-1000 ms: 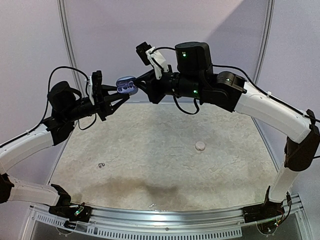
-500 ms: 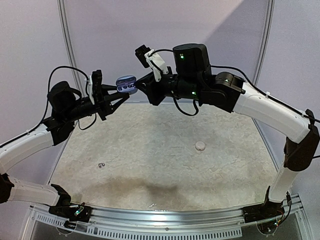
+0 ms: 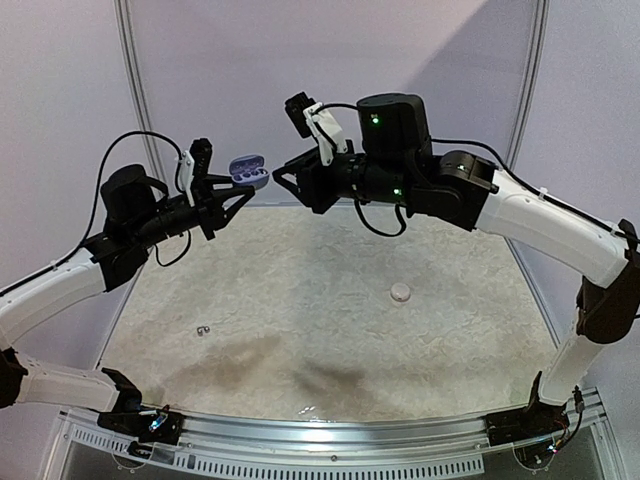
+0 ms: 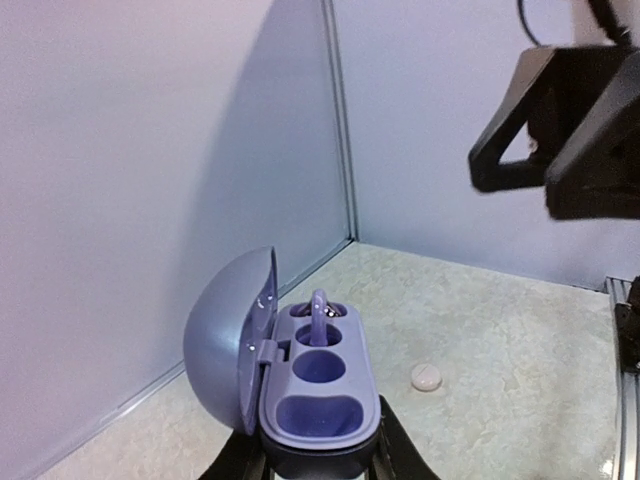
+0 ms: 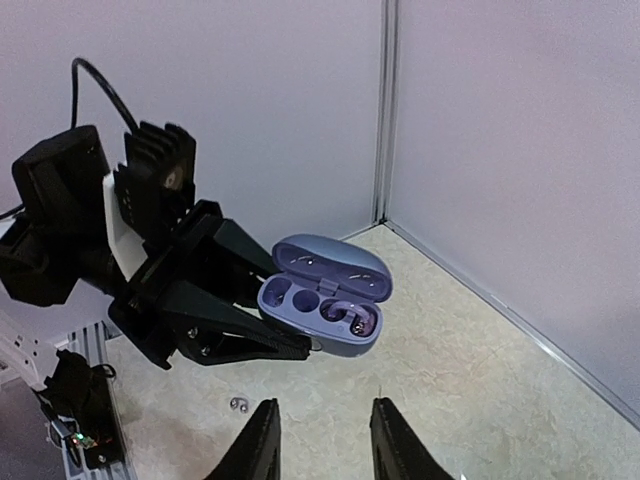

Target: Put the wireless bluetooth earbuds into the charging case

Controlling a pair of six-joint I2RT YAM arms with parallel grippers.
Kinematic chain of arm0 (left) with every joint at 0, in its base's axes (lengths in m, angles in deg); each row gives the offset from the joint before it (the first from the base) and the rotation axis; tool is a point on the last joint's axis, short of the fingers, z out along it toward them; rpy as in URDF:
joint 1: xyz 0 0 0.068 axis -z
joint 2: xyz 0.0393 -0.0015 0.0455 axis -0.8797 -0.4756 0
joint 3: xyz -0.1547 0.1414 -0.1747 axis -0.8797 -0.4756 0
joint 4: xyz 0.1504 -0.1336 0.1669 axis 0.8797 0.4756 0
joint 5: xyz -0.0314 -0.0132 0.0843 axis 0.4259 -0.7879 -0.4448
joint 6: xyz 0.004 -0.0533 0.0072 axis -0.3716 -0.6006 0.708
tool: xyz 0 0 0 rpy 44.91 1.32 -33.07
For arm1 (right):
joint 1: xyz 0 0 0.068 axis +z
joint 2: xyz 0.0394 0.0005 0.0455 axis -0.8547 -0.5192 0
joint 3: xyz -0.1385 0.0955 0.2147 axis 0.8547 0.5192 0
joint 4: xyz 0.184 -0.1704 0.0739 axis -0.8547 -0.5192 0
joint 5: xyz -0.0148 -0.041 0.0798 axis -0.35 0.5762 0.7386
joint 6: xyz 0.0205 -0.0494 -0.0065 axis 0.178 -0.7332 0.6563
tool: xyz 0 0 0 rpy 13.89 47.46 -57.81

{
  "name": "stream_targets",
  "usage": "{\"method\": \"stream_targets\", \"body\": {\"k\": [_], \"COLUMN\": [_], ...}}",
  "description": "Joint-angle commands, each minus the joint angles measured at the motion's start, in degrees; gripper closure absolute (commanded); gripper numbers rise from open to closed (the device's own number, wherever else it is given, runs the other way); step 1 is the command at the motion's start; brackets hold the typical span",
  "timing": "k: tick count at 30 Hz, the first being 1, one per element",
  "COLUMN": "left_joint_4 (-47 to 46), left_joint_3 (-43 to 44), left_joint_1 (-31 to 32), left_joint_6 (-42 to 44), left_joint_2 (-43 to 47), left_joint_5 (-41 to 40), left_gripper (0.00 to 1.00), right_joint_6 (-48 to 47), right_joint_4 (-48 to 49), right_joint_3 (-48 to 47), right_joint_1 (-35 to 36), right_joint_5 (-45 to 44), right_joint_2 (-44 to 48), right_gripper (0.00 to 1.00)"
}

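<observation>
Aloft in left hand (image 3: 238,190), open charging case (image 3: 249,170), right hand (image 3: 281,176) near

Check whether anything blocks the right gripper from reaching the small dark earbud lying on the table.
Nothing visible does. The dark earbud lies alone on the table, with open air between it and the right gripper, which hangs open and empty up beside the charging case held in the left gripper.

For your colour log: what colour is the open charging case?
Lilac plastic charging case; left wrist view shows best.
</observation>
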Motion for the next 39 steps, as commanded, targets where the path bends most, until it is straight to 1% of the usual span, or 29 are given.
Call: {"method": "stream_targets", "body": {"k": [1, 4, 7, 8, 10, 11, 12, 13, 15, 16, 17, 21, 23, 25, 27, 29, 31, 33, 35, 37, 39], "left_joint_4": [14.1, 22.2, 27.2, 28.4, 29.5, 29.1, 28.4, 27.2, 24.6, 23.4, 22.1, 15.9, 13.2, 10.1, 5.1, -2.0, -10.5, -16.6, -19.0, -20.2, -21.3], "left_joint_3": [2.5, 2.7, 1.3, 0.7, -0.6, -1.3, -2.1, -2.9, -4.6, -5.3, -5.9, -6.7, -6.5, -6.2, -6.4, -7.1, -7.5, -7.2, -6.3, -5.4, -5.0], "left_joint_1": [-0.7, -1.2, -3.2, -3.8, -4.2, -4.3, -4.3, -4.3, -4.0, -3.9, -3.8, -3.8, -4.0, -4.2, -4.0, -4.0, -3.9, -3.1, -1.8, -0.8, 0.0], "left_joint_6": [1.6, 3.2, 2.6, 2.4, 2.9, 3.1, 2.9, 2.2, 0.1, -1.1, -2.3, -5.2, -6.0, -7.4, -9.4, -12.5, -17.8, -21.5, -22.1, -22.3, -22.4], "left_joint_2": [1.9, 2.9, 4.6, 5.3, 7.2, 8.2, 9.1, 9.9, 10.9, 11.0, 10.9, 10.7, 10.6, 10.5, 10.6, 10.4, 9.6, 8.4, 7.6, 7.0, 6.6], "left_joint_5": [-10.7, -15.2, -17.0, -17.2, -15.4, -12.7, -9.5, -6.2, 0.4, 3.6, 7.2, 15.4, 17.5, 21.7, 27.7, 31.9, 33.3, 34.5, 34.1, 33.9, 34.1], "left_gripper": [1.0, 1.0, 1.0, 1.0, 1.0, 1.0, 1.0, 1.0, 1.0, 1.0, 1.0, 1.0, 1.0, 1.0, 1.0, 1.0, 1.0, 1.0, 1.0, 1.0, 1.0], "right_joint_6": [8.1, 11.9, 16.2, 16.9, 18.2, 18.5, 18.4, 18.0, 15.2, 14.0, 12.1, 8.1, 7.5, 7.2, 7.6, 8.2, 8.3, 8.1, 7.8, 7.2, 7.2], "right_joint_4": [-2.8, -5.3, -5.5, -6.0, -6.7, -6.0, -4.5, -2.6, 1.5, 3.2, 5.2, 11.1, 12.4, 13.8, 17.7, 23.2, 26.0, 26.3, 26.7, 27.6, 29.3], "right_joint_3": [-2.2, -4.0, -4.7, -5.0, -5.5, -4.9, -3.5, -1.7, 2.6, 4.8, 7.5, 16.9, 19.2, 20.8, 23.0, 26.0, 28.2, 28.2, 27.9, 27.5, 27.6], "right_joint_1": [-0.9, -0.9, -1.0, -0.9, -0.9, -0.9, -0.9, -1.0, -0.9, -0.9, -0.9, -0.9, -1.0, -0.9, -0.9, -0.9, -0.9, -1.0, -0.8, -0.7, -0.5], "right_joint_5": [-2.9, 0.2, 3.5, 6.0, 7.7, 8.6, 9.8, 11.5, 15.3, 16.6, 17.5, 19.7, 20.5, 22.9, 25.0, 25.7, 25.2, 25.0, 25.3, 27.4, 27.1], "right_joint_2": [-1.8, -5.5, -9.6, -11.2, -12.9, -13.1, -12.7, -11.8, -9.0, -7.8, -6.0, 0.3, 2.3, 3.4, 5.1, 7.2, 9.2, 11.1, 12.5, 13.0, 13.4], "right_gripper": [0.62, 0.51, 0.45, 0.43, 0.41, 0.39, 0.36, 0.28, 0.06, 0.02, 0.01, 0.01, 0.01, 0.01, 0.03, 0.04, 0.06, 0.09, 0.12, 0.18, 0.22]}}
